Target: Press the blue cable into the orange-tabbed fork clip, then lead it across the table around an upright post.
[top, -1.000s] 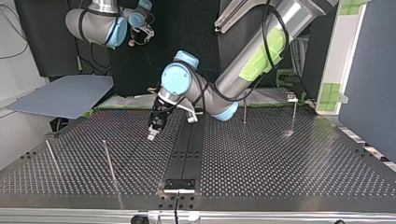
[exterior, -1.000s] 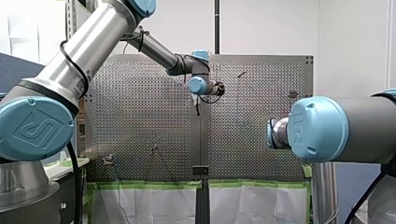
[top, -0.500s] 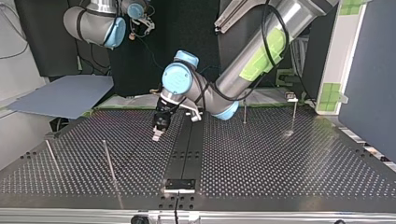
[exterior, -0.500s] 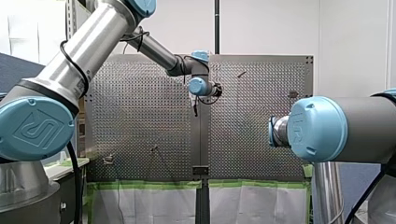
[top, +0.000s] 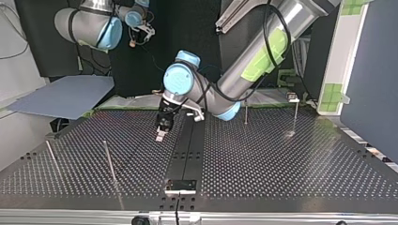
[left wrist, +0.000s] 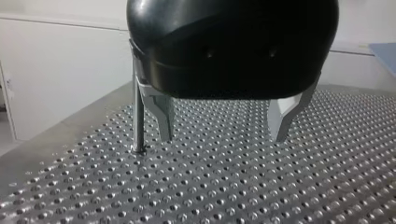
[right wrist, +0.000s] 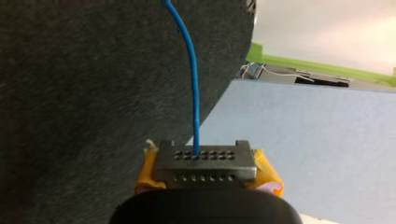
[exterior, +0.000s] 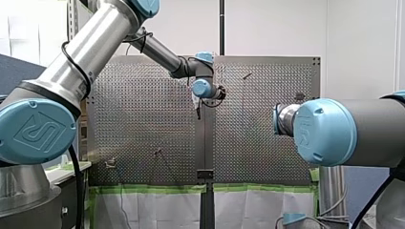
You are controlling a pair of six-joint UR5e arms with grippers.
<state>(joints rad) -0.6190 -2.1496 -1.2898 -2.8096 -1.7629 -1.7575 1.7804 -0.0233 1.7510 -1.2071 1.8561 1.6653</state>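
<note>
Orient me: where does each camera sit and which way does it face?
Front: behind the arms, facing over the table; my left arm and right arm show.
Top: across the table, facing both arms.
Left wrist: along the open left gripper, a post beside it.
Right wrist: along the right gripper, shut on the blue cable.
Shared: front and top show the table.

- My left arm [exterior: 90, 47]: silver tubes, light-blue joint caps [exterior: 36, 131] with embossed logo, black cable alongside, green tape patches [top: 257, 70].
- My right arm [exterior: 377, 131]: dark grey sleeve, light-blue cap.
- Left gripper [left wrist: 222, 137]: black domed housing, metal fingers [left wrist: 161, 116].
- Right gripper [right wrist: 205, 158]: grey perforated block, yellow pads [right wrist: 267, 169].
</note>
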